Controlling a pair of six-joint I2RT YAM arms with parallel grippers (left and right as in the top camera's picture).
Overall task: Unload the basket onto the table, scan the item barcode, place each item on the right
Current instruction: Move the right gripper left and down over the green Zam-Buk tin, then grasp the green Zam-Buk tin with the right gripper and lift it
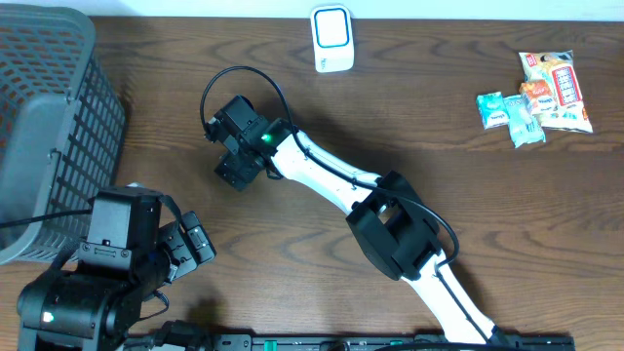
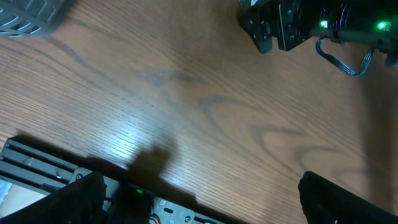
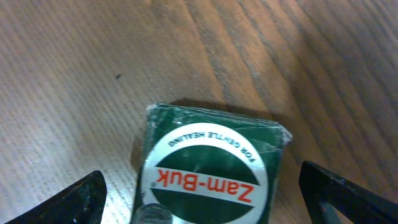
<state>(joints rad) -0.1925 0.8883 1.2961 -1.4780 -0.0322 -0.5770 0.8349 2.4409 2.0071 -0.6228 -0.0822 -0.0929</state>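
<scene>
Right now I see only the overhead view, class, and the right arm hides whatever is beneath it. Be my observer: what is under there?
Observer: The right wrist view shows a green Zam-Buk packet lying flat on the table under the right gripper.
Operator: Is its barcode showing?
Observer: None that I can see. The top face carries the round logo, and the frame cuts off the packet's near end.
Operator: Is it gripped?
Observer: No. The fingers stand wide on either side, apart from it.
</scene>
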